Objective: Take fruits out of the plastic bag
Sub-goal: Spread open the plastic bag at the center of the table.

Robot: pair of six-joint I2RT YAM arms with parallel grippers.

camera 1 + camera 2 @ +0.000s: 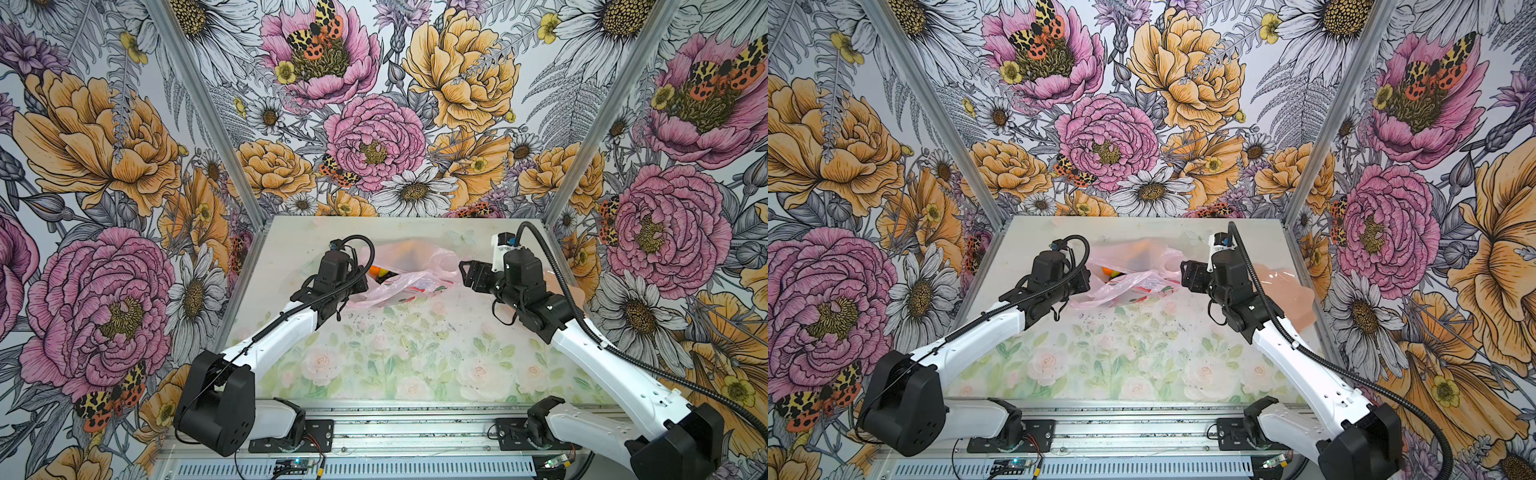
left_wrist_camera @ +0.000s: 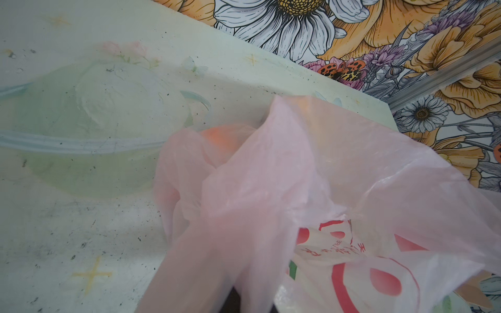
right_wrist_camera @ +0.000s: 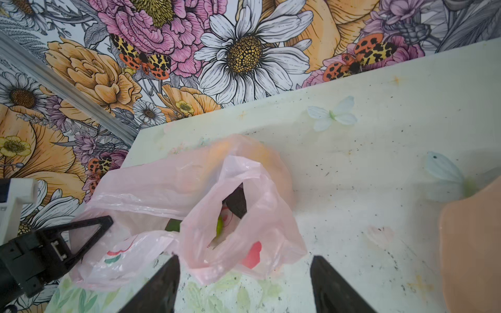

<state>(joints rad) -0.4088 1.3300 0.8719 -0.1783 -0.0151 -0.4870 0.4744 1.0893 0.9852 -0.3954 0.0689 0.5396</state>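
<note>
**Pink film pinched on one side, an open gripper waiting at the mouth**

The plastic bag [image 1: 409, 286] lies crumpled at the far middle of the surface [image 1: 415, 353], and every one of the fruits [image 1: 379, 271] that I can make out is inside it. Orange and green show at the opening in both top views, and a lime-green sliver [image 3: 219, 227] shows through a gap in the film.

The left gripper [image 1: 360, 286] is closed tight. The left wrist view shows film drawn down into it, so it looks pinched on the bag's edge. The right gripper [image 3: 245, 258] is empty, with its jaws spread wide, just short of the loop of film facing it. A peach dish [image 1: 1289, 286] sits near the bag, partly under the right arm.

The step in hand looks like the first reach inside. To do it well:

- The left side should hold the film up and taut so the mouth gapes.
- The right should enter through the true opening, not the handle loop.
- The jaws should close on one fruit alone, because film this thin is easily caught between them.
- Round toys will likely roll from a glancing touch, so the approach should be straight and the lift slow
</note>
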